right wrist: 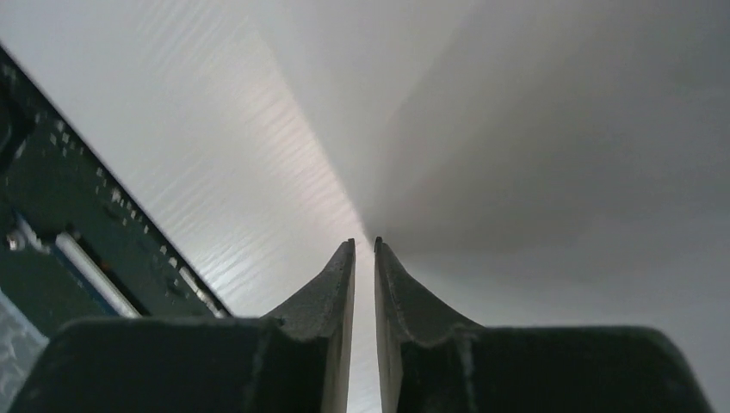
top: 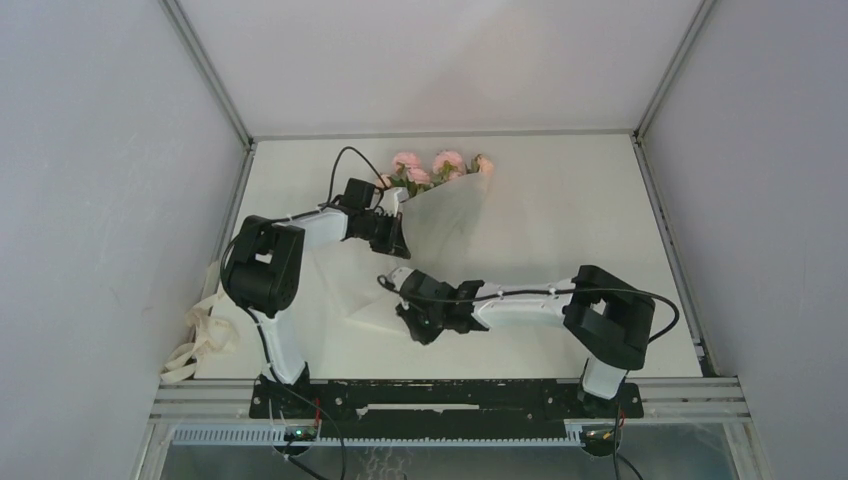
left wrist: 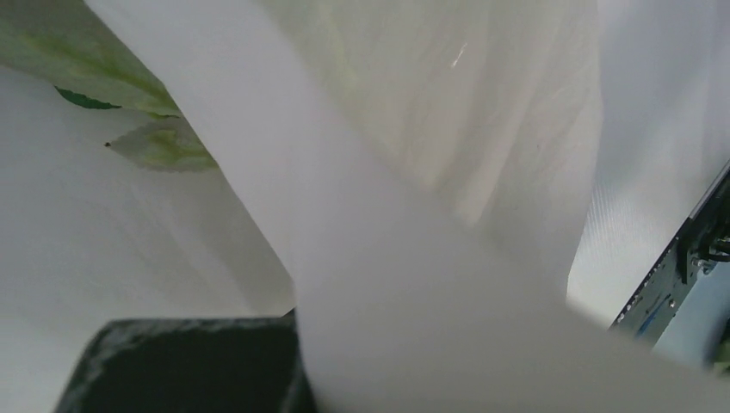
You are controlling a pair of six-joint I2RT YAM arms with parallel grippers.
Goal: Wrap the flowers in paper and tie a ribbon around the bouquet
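Several pale-pink roses (top: pixel 440 165) in translucent white paper (top: pixel 450 225)

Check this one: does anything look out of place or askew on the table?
Yes. The ribbon lies in a loose heap at the left edge of the table, seemingly spilling off it, far from the flowers and paper toward the back. It will have to be fetched before tying. Nothing else stands out.
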